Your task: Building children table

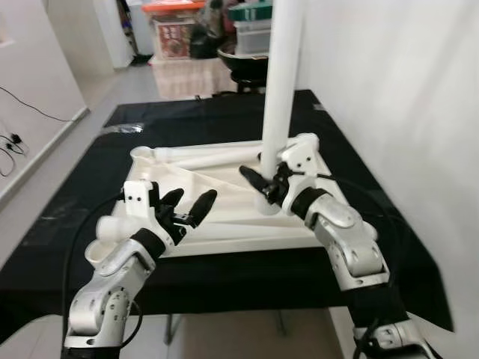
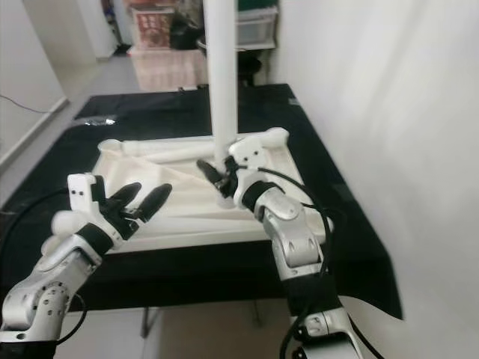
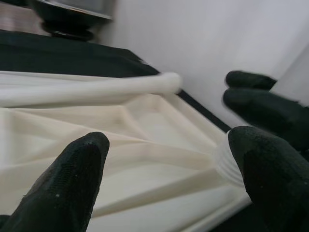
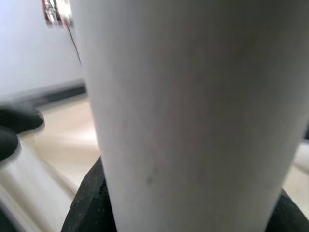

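The white tabletop [image 1: 217,224] lies upside down on the black-covered table [image 1: 187,120]. One white leg [image 1: 283,90] is held upright above its right part. My right gripper [image 1: 266,187] is shut on the base of this leg, and the right wrist view has the leg [image 4: 183,96] close up with a black finger [image 4: 87,203] beside it. A second leg [image 1: 202,157] lies along the far edge. My left gripper [image 1: 187,202] hovers open over the near left part of the tabletop, fingers [image 3: 72,183] spread and holding nothing. A white rounded piece [image 1: 108,228] sits by the near left corner.
A white wall [image 1: 389,97] runs close along the right side of the table. Storage boxes [image 1: 176,30] and a dark round object [image 1: 243,63] stand beyond the far end. Cables [image 1: 11,142] hang along the wall at the left.
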You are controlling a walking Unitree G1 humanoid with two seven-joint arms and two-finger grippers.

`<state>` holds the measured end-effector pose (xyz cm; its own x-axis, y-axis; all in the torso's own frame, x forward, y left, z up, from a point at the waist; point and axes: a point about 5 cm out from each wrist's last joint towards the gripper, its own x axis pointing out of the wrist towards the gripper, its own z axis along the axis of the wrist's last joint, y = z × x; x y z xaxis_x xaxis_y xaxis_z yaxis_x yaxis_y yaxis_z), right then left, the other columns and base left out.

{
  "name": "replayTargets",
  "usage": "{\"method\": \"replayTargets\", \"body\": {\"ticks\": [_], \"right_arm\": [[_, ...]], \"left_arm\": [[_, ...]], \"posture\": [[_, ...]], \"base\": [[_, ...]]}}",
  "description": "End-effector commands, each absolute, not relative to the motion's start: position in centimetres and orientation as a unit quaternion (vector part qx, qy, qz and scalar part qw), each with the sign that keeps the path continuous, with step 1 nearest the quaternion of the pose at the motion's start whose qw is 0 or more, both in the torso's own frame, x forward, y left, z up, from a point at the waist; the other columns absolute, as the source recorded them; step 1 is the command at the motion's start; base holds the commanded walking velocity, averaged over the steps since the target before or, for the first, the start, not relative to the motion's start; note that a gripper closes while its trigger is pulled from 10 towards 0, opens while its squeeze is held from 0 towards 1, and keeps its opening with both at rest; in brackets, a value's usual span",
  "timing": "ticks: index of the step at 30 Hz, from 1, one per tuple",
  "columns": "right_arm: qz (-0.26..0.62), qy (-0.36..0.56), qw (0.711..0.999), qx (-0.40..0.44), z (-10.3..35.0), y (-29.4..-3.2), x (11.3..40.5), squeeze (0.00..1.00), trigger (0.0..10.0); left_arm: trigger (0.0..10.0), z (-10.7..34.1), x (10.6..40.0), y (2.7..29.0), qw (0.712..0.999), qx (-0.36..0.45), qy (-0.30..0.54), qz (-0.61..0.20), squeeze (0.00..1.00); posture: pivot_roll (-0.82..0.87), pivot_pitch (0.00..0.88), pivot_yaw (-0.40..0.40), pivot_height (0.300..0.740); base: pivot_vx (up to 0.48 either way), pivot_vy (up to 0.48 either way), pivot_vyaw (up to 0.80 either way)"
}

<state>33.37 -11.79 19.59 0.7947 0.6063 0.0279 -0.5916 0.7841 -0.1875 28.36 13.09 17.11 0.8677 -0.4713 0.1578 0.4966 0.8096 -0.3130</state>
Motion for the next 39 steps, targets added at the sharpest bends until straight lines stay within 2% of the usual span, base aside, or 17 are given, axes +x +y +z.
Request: {"method": "replayTargets", "body": {"ticks": [1, 5, 13, 18, 28, 30, 33, 37, 39], "right_arm": [[0.331, -0.065, 0.937, -0.093, 20.5, -11.3, 33.1, 0.0, 10.0], [0.342, -0.052, 0.933, -0.097, 20.0, -12.2, 32.4, 0.0, 10.0], [0.348, -0.049, 0.931, -0.095, 20.2, -13.1, 32.1, 0.0, 10.0], [0.341, -0.044, 0.934, -0.094, 20.3, -14.0, 31.8, 0.0, 10.0], [0.245, -0.02, 0.964, -0.104, 19.5, -15.4, 33.7, 0.0, 10.0], [0.222, -0.013, 0.97, -0.098, 19.5, -16.3, 34.3, 0.0, 10.0], [0.216, -0.014, 0.973, -0.077, 19.9, -17.2, 34.7, 0.0, 10.0], [0.262, -0.027, 0.964, -0.041, 20.7, -17.1, 34.3, 0.0, 10.0], [0.342, -0.043, 0.938, -0.022, 21.6, -16.8, 33.4, 0.0, 10.0]], "left_arm": [[10.0, 16.7, 28.2, 13.1, 0.955, -0.162, -0.031, -0.247, 0.0], [10.0, 14.9, 27.1, 10.9, 0.958, -0.093, 0.004, -0.27, 0.0], [10.0, 14.5, 26.4, 10.3, 0.956, -0.076, 0.016, -0.282, 0.0], [10.0, 14.5, 25.5, 10.5, 0.956, -0.017, 0.007, -0.292, 0.0], [10.0, 14.0, 24.1, 10.2, 0.947, 0.063, -0.005, -0.315, 0.0], [10.0, 13.9, 24.0, 10.2, 0.943, 0.097, -0.01, -0.319, 0.0], [10.0, 14.0, 23.7, 9.9, 0.938, 0.101, -0.014, -0.331, 0.0], [10.0, 14.1, 23.3, 9.6, 0.934, 0.095, -0.014, -0.345, 0.0], [10.0, 14.2, 22.8, 9.3, 0.928, 0.085, -0.015, -0.364, 0.0]], "posture": [[-0.06, 0.0, 0.033, 0.74], [-0.06, 0.0, 0.034, 0.74], [-0.07, 0.0, 0.035, 0.74], [-0.07, 0.018, 0.035, 0.74], [-0.06, 0.055, 0.035, 0.74], [-0.05, 0.07, 0.035, 0.74], [-0.05, 0.082, 0.036, 0.74], [-0.05, 0.096, 0.036, 0.74], [-0.05, 0.121, 0.043, 0.74]], "base": [[0.0, 0.0, 0.0], [0.0, 0.0, 0.0], [0.0, 0.12, 0.0], [0.0, 0.192, 0.0], [0.0, 0.0, 0.0], [0.0, 0.0, 0.0], [0.0, 0.0, 0.0], [0.0, 0.0, 0.0], [0.0, 0.0, 0.0]]}}
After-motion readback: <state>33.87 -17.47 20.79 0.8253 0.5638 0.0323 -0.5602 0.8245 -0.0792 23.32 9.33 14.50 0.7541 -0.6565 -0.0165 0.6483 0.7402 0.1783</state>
